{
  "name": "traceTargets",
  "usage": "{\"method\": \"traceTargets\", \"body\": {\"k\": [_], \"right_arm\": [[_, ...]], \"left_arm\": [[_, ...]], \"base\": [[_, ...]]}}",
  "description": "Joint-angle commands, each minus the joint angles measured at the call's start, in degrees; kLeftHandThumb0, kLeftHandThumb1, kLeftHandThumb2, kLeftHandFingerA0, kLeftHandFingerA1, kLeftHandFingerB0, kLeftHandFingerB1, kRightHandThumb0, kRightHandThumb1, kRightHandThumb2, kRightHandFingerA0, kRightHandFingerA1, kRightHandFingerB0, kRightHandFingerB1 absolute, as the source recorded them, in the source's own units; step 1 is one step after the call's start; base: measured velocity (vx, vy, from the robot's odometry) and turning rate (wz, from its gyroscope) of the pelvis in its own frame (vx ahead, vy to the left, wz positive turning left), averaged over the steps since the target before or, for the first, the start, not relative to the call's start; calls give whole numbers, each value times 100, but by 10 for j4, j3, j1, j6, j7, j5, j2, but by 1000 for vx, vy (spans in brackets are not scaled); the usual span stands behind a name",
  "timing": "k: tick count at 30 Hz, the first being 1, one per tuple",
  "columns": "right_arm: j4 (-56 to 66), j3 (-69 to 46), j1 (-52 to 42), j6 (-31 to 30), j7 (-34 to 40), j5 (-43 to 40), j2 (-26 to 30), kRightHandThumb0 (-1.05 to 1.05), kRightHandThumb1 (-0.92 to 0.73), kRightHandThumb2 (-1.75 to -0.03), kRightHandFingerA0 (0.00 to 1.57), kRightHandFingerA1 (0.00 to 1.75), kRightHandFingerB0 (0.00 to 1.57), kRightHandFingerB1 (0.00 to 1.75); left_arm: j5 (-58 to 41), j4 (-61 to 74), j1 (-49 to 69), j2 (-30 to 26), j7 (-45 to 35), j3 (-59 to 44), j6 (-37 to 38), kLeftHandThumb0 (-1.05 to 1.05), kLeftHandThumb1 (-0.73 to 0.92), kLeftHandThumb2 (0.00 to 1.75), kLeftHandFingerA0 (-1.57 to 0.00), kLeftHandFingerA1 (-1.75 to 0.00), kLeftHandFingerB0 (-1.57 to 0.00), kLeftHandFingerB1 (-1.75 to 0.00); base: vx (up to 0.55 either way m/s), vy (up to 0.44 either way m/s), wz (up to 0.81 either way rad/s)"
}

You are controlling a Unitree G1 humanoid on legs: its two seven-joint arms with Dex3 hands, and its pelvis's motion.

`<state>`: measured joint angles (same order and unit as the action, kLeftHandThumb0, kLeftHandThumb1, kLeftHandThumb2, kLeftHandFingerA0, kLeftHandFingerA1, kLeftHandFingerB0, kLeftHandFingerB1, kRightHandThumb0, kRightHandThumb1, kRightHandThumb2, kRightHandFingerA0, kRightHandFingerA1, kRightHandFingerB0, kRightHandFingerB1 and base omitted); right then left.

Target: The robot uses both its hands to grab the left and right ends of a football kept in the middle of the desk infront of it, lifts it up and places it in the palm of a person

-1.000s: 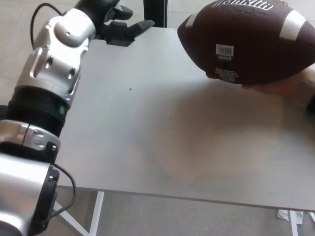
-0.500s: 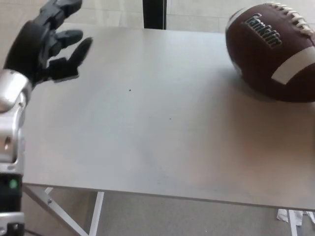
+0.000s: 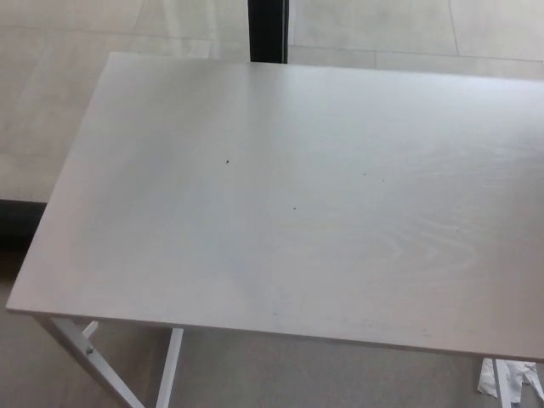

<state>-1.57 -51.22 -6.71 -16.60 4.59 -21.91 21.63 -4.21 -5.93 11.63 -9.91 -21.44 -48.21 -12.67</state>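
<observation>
The desk [image 3: 280, 204] fills the head view, pale grey with a faint wood grain, and nothing lies on it except a few tiny dark specks. The football does not show in the picture at all — not on the desk, not at any edge. Neither of the robot's hands shows either, so I cannot tell if they are open, closed or holding something. No person and no palm is visible.

Behind the far edge stands a dark post [image 3: 268, 30] on a light tiled floor [image 3: 51, 102]. Under the near edge a white leg [image 3: 89, 357] of the desk goes down to the left, and a small scrap of white paper [image 3: 508, 381] lies on the floor at the lower right.

As a judgement: the desk carries no ball and no arm reaches over it, so the task is either finished, with the ball handed away outside the view, or not yet set up. The picture alone cannot decide between the two.

If the work goes on, the next move calls first for a football in the middle of the desk. Then both hands must come in from the two sides with fingers spread, one at each pointed end — pressing evenly, because such a ball may slip or roll.
</observation>
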Motion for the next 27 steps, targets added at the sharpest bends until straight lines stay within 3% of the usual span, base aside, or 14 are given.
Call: {"method": "traceTargets", "body": {"k": [1, 2, 3, 4, 7, 9, 11, 12, 15, 16, 21, 25, 26, 27], "right_arm": [[-70, -328, -103, 246, 70, -117, -46, -75, -84, -66, 42, 40, 20, 28], [-127, -319, -96, 259, 74, -109, -32, -74, -83, -66, 39, 45, 24, 29], [-165, -311, -92, 238, 83, -105, -17, -82, -69, -77, 37, 52, 17, 36], [-179, -309, -81, 203, 95, -112, -9, -77, -78, -64, 82, 133, 19, 30], [-171, -292, -67, 149, 109, -106, -13, -71, -71, -62, 100, 125, 18, 35], [-164, -264, -70, 44, 85, -111, 0, -48, -75, -64, 61, 130, 11, 33], [-169, -251, -61, -3, 91, -109, 10, -51, -65, -86, 61, 123, 5, 26], [-181, -240, -44, -45, 104, -111, 17, -39, -77, -63, 43, 140, 5, 30], [-224, -225, 0, -58, 132, -106, 26, -44, -66, -91, 55, 109, 2, 27], [-266, -212, 26, -45, 142, -91, 42, -38, -80, -66, 41, 123, 11, 23], [-415, -210, 123, 33, 199, -78, 79, -34, -81, -63, 46, 88, 23, 44], [-433, -172, 95, 36, 145, -48, 69, -46, -77, -62, 67, 115, 26, 38], [-416, -137, 56, 26, 85, -28, 56, -53, -72, -60, 27, 82, 25, 42], [-419, -134, 53, 29, 79, -28, 56, -53, -72, -60, 27, 82, 25, 42]], "left_arm": [[-354, -142, 188, -59, -16, -450, 194, -78, 86, 67, -12, -48, -4, -29], [-315, -161, 188, -62, 5, -426, 196, -79, 69, 104, -5, -54, 0, -25], [-286, -152, 185, -53, 26, -407, 188, -79, 66, 105, -6, -61, 0, -27], [-274, -146, 176, -44, 32, -393, 187, -74, 79, 67, -2, -69, -4, -29], [-241, -171, 157, -52, 39, -365, 184, -63, 85, 70, 0, -75, -4, -22], [-185, -376, 127, -129, 42, -314, 209, -72, 84, 67, -16, -63, -7, -27], [-154, -485, 111, -169, 43, -279, 210, -72, 75, 63, -33, -61, -13, -28], [-116, -561, 99, -196, 50, -235, 191, -74, 58, 93, -28, -61, -6, -37], [-80, -539, 116, -184, 29, -189, 158, -71, 55, 88, -22, -63, -4, -43], [-80, -523, 117, -174, 20, -182, 154, -68, 70, 61, -17, -67, -14, -40], [-63, -516, 110, -174, 53, -150, 116, -63, 75, 61, -33, -77, -20, -50], [-59, -504, 124, -161, 39, -126, 130, -67, 76, 62, -39, -81, -29, -54], [-74, -513, 124, -163, 9, -127, 122, -69, 62, 87, -36, -75, -17, -55], [-78, -519, 121, -166, 6, -124, 124, -69, 62, 87, -36, -75, -17, -55]], "base": [[0, 0, 0], [0, 0, 0], [0, 0, 0], [0, 0, 0], [0, 0, 0], [0, 0, 0], [0, 0, 0], [0, 0, 0], [0, 0, 0], [0, 0, 0], [0, 0, 0], [0, 0, 0], [0, 0, 0], [0, 0, 0]]}}
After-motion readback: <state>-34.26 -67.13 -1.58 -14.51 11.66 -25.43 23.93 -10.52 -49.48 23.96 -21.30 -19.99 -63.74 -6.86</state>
